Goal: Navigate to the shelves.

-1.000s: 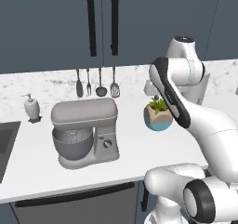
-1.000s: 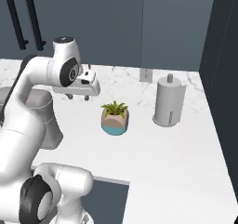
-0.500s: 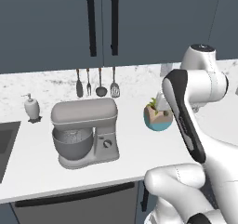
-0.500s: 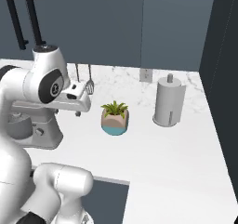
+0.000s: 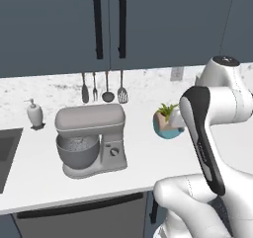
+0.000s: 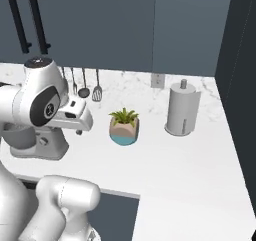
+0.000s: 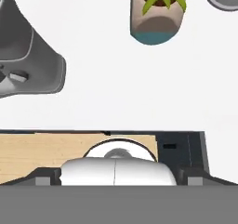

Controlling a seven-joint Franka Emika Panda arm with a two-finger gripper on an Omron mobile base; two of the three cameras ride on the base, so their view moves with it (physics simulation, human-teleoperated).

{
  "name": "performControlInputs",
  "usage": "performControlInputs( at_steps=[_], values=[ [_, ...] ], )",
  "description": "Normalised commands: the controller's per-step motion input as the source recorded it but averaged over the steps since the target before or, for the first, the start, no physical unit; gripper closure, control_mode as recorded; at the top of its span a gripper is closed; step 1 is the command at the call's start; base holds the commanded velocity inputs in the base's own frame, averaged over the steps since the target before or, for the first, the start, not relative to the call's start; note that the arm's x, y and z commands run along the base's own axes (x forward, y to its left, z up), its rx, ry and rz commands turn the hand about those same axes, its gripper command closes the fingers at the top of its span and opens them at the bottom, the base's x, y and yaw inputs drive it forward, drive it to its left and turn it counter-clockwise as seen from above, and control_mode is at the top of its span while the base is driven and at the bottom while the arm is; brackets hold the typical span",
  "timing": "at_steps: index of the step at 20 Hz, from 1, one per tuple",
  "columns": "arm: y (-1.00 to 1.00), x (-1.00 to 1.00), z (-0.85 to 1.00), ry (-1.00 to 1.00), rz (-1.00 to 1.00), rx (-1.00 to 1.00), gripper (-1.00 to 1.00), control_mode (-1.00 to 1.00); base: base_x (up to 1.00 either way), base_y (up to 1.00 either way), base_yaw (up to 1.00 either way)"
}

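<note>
— White marble ran the length of the counter, with dark blue-grey cabinets above it. What stood on it?

— A grey stand mixer at the left. A small potted plant stood apart to its right, and a paper towel holder further right, near the wall. A soap dispenser sat by the sink, and utensils hung on the backsplash behind the mixer.

— And the gripper?

— It hung above the counter's front edge, between mixer and plant, looking down on both. Its fingers were apart.

— The shelves?

— I could not tell where they lay.
</note>
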Motion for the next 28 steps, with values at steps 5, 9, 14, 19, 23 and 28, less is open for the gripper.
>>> performControlInputs(
  at_steps=[5, 9, 14, 19, 23, 28],
  values=[
    [0.0, 0.0, 0.0, 0.0, 0.0, 0.0, -1.0, 1.0, -0.34, 0.59, 0.29],
    [0.0, 0.0, 0.0, 0.0, 0.0, 0.0, -1.0, 1.0, -0.3, 0.82, 0.68],
    [0.0, 0.0, 0.0, 0.0, 0.0, 0.0, -1.0, 1.0, -0.31, 0.66, 0.93],
    [0.0, 0.0, 0.0, 0.0, 0.0, 0.0, -1.0, 1.0, -0.38, 0.57, 0.98],
    [0.0, 0.0, 0.0, 0.0, 0.0, 0.0, -1.0, 1.0, -0.34, 0.49, 0.95],
    [0.0, 0.0, 0.0, 0.0, 0.0, 0.0, -1.0, 1.0, -0.26, 0.45, 0.89]
  ],
)
